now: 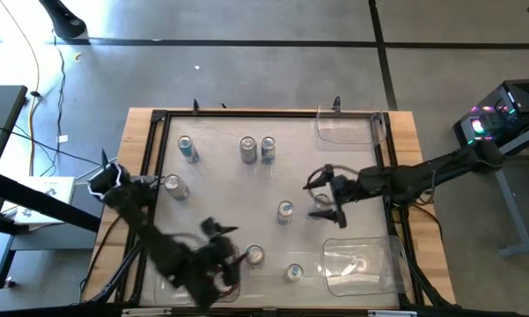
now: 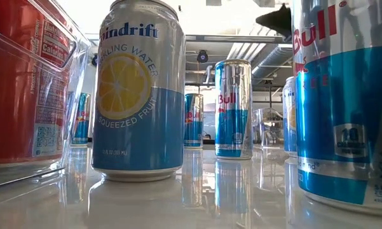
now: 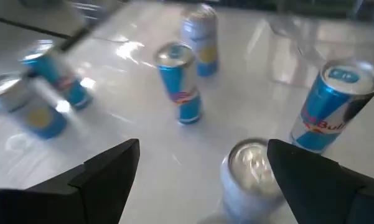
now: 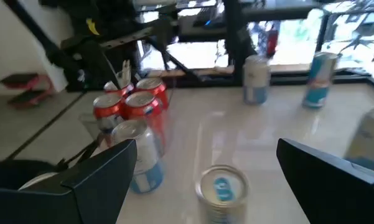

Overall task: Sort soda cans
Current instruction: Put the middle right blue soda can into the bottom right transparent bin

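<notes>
I have both arms over the white tabletop point(image 1: 220, 189), which sits inside a black frame.

My left end effector point(image 1: 231, 256) is near the front edge, low and to the left of centre, its fingers spread wide and holding nothing. In its wrist view a silver-topped can point(image 3: 254, 177) stands between the two dark fingers point(image 3: 102, 177), not gripped. From above that same can point(image 1: 254, 254) lies just beside the end effector. A blue can point(image 3: 331, 107) stands close by, and another blue can point(image 3: 182, 83) stands farther off.

My right end effector point(image 1: 326, 195) is right of centre, released as well, with nothing between its fingers. A can with a blue-marked top point(image 4: 221, 190) stands ahead of it in the wrist view; from above I take it for the blue can point(image 1: 285, 211) just to its left.

The other loose cans are spread out: one at the upper left point(image 1: 187, 149), a pair side by side near the top middle point(image 1: 248, 150), one by the left arm point(image 1: 174, 186), and one at the front edge point(image 1: 294, 273).

A clear bin point(image 1: 352, 129) sits at the top right corner, another clear bin point(image 1: 363, 267) at the bottom right. In the right wrist view, red cans point(image 4: 134, 102) stand grouped inside a clear bin; I cannot tell which one.

From table height, a lemon-labelled can point(image 2: 138, 92) stands near the lens beside a red can in a clear bin point(image 2: 25, 83).
</notes>
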